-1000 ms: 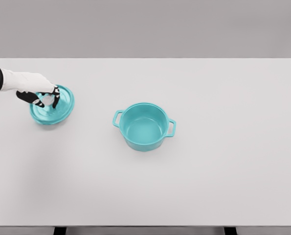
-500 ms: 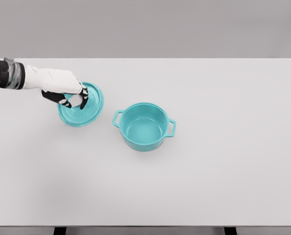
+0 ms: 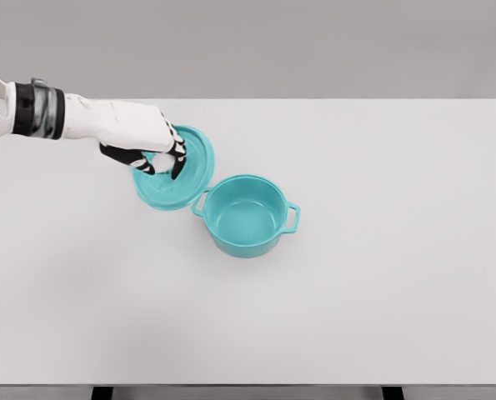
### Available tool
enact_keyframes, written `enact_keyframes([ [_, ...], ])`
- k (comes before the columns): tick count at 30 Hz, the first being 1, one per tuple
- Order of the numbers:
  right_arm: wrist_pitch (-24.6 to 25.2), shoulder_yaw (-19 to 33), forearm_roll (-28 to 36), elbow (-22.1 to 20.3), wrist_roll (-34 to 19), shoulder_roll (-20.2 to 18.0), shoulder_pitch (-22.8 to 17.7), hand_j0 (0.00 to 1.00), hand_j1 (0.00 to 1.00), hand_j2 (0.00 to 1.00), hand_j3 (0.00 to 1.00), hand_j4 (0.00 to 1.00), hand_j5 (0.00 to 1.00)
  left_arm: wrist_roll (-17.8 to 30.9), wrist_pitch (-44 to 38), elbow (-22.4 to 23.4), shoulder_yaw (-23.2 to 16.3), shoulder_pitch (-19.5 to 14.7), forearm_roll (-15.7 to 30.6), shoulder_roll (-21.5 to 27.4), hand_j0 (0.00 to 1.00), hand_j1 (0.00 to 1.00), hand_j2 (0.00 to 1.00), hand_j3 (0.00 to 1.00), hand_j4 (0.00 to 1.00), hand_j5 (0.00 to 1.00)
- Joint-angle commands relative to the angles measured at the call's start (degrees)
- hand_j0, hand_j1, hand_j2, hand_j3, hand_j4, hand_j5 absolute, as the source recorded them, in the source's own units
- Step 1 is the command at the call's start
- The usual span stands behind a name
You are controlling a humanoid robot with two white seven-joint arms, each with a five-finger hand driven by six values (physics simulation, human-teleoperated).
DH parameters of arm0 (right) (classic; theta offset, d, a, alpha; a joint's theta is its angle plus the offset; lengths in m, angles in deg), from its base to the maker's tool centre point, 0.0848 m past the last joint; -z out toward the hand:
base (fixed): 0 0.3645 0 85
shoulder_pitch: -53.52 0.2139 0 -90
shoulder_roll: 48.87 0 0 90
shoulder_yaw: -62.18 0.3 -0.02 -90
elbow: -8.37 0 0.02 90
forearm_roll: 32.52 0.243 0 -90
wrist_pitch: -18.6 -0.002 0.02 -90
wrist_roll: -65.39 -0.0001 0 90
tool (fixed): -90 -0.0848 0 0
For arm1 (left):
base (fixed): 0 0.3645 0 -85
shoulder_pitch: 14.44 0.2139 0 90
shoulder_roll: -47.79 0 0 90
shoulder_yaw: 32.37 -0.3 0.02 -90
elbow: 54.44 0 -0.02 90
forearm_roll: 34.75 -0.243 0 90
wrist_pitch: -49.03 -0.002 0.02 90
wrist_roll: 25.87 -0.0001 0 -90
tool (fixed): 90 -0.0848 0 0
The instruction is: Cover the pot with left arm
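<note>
While the white arm reaches in from the left edge: every line below runs left to right.
Left arm: white with a dark band near the wrist, stretched over the bench (image 3: pixel 381 317) toward the middle.
Left robot hand (image 3: pixel 152 152): fingers curled down onto the knob of the teal lid (image 3: pixel 185 175), holding it.
Teal lid: round, tilted, at the upper left of the pot; whether its lower right edge touches the pot's left handle cannot be told.
Teal pot (image 3: pixel 246 215): uncovered and upright near the bench's middle, one handle on each side, inside bare.
Bench: pale grey, wide, with dark legs showing at the bottom edge.
</note>
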Motion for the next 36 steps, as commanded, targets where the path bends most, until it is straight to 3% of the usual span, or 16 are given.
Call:
enact_keyframes([
  [1, 0.0, 0.0, 0.0, 0.0, 0.0, 0.0, 0.0, 1.00, 1.00, 1.00, 1.00, 1.00, 1.00, 0.0, -0.6, -0.3, 0.1, 0.0, 0.3, -0.8, 0.44, 0.44, 0.44, 0.44, 0.44, 0.44],
  [13, 0.0, 0.0, 0.0, 0.0, 0.0, 0.0, 0.0, 1.00, 1.00, 1.00, 1.00, 1.00, 1.00, 0.0, -1.3, -0.3, -1.4, 0.3, 0.3, -8.5, 0.46, 0.46, 0.46, 0.46, 0.46, 0.46],
  [36, 0.0, 0.0, 0.0, 0.0, 0.0, 0.0, 0.0, 1.00, 1.00, 1.00, 1.00, 1.00, 1.00, 0.0, -1.3, 0.1, -4.1, 0.4, 0.2, -10.6, 0.57, 0.57, 0.57, 0.57, 0.57, 0.57],
])
